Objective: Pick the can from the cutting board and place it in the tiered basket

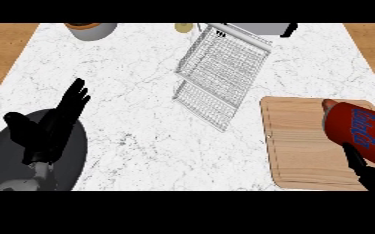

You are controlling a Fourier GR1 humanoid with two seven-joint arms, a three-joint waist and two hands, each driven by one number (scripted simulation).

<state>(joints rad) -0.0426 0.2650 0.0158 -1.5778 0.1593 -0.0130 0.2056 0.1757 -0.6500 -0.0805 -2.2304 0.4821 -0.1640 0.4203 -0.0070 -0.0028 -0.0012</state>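
Right hand [357, 162] grips can [353, 126] at cutting board [300, 144] edge.

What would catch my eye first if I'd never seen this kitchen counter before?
Probably the red can with a blue label at the right edge, over the pale wooden cutting board, with the black right hand at its lower side. Next, the white wire tiered basket in the middle of the marbled white counter. The black left hand rests open, lower left.
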